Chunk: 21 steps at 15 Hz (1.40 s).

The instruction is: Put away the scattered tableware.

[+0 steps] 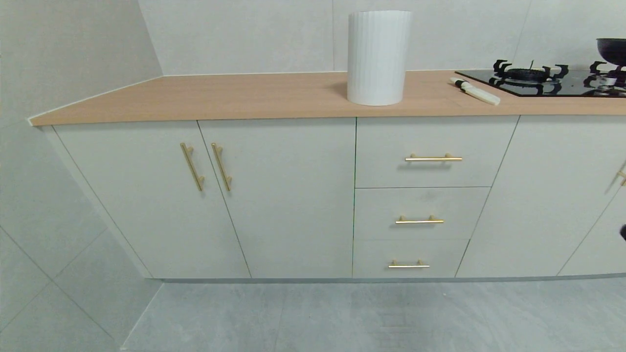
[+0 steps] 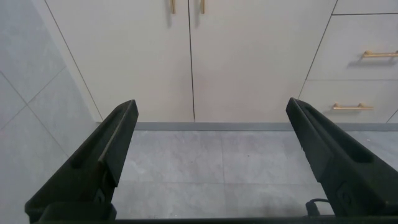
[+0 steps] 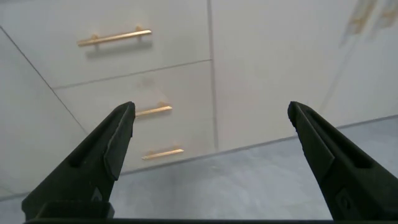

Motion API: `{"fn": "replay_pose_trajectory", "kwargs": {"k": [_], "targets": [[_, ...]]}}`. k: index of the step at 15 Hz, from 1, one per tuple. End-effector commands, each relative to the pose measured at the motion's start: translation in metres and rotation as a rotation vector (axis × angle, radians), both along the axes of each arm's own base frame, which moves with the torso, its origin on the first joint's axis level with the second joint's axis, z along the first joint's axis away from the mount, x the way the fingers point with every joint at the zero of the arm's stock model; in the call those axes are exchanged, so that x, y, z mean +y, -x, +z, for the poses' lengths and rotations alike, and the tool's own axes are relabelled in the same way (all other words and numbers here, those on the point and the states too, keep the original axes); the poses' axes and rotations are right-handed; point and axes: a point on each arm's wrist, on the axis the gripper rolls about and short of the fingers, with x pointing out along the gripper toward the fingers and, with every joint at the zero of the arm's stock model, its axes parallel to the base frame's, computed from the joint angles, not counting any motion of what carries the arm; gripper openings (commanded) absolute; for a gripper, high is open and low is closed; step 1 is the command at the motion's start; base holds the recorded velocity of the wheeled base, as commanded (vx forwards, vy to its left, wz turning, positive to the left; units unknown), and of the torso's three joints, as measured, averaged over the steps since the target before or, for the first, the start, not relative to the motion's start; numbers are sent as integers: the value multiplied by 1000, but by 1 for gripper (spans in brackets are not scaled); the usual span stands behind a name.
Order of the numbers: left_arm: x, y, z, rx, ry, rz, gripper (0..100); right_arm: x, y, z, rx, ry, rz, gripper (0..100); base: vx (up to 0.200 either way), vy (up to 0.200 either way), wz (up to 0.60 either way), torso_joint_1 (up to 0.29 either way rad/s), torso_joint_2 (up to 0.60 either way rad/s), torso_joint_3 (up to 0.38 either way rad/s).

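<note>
A tall white ribbed cylindrical container (image 1: 376,58) stands upright on a light wooden countertop (image 1: 244,98) and serves as the landmark here. To its right on the same countertop, apart from it, lies a pale cream knife with a dark band near one end (image 1: 475,91). The knife lies flat and at an angle, between the container and a black glass gas hob (image 1: 572,84), close to the hob's near corner. A dark pan (image 1: 612,49) sits on the hob's far right burner, well apart from the container.

Directly beneath the container, in the off-white cabinet front, is a stack of three drawers with brass bar handles (image 1: 425,195), all closed. Below and to the left of the container are two closed off-white cupboard doors with upright brass handles (image 1: 210,195). Grey floor tiles (image 1: 342,318) run along the foot of the cabinet.

The left gripper (image 2: 211,104) is low over the floor tiles (image 2: 211,162), facing the foot of the cupboard doors (image 2: 249,56). Its dark fingers are spread wide with nothing between them. The right gripper (image 3: 211,107) faces the stack of drawers (image 3: 124,81) from low down. Its fingers are likewise spread wide and grip nothing.
</note>
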Motion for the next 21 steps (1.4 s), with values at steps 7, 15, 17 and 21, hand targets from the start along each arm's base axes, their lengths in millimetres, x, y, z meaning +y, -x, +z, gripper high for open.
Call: {"fn": "replay_pose_trajectory", "kwargs": {"k": [7,15,17,21], "targets": [[0,0,0,0,0,1,100,-16,138,-37,-214,130,-175,100,0,0,0,0,0,0],[0,0,0,0,-1,1,100,-10,105,-100,-112,143,92,100,0,0,0,0,0,0],[0,0,0,0,-1,1,100,-8,104,-105,-74,117,162,100,0,0,0,0,0,0],[0,0,0,0,0,1,100,-6,104,-114,4,82,239,100,0,0,0,0,0,0]]}}
